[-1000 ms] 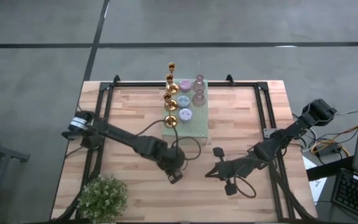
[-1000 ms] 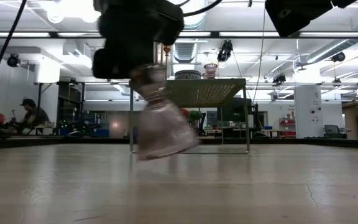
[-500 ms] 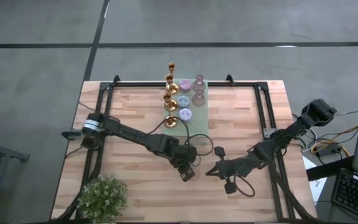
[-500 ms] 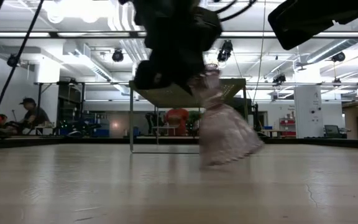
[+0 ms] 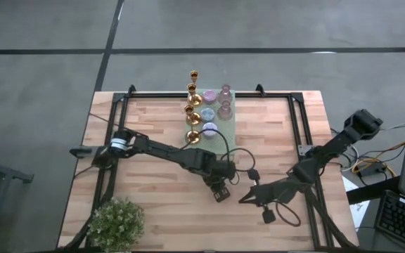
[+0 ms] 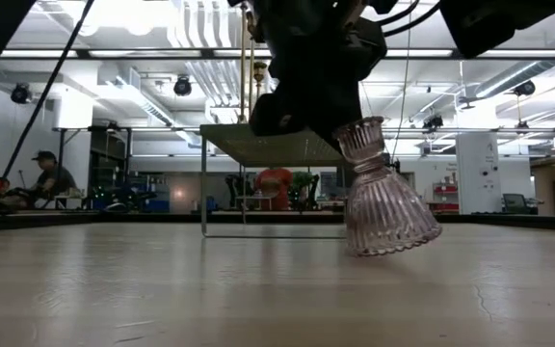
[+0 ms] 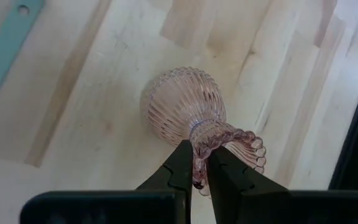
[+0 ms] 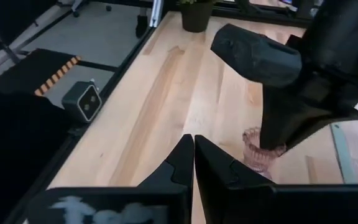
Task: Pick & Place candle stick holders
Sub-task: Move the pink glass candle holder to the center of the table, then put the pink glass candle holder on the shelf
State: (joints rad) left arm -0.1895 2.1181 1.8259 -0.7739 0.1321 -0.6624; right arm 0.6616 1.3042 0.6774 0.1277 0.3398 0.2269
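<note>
My left gripper is at the table's middle, shut on a pink ribbed glass holder, also seen in the left wrist view and the right wrist view. My right gripper is shut and empty just right of it, well above the table. Slim gold candlesticks and small pink, lilac and pale-blue holders stand on the pale green pad at the far middle. My left gripper pinches the scalloped rim at the holder's narrow top between its two fingers, which slant down from above. The holder hangs tilted below the fingers, wide base down and close to the table; whether the base touches the wood I cannot tell.
A bushy green potted plant stands at the near left corner. A black frame runs along the table's sides. Bare wood lies on both sides of the grippers. A person sits far off in the room.
My left gripper has carried the pink holder toward the table's right edge, keeping it tilted and low. My right gripper has shifted a little toward the right edge.
</note>
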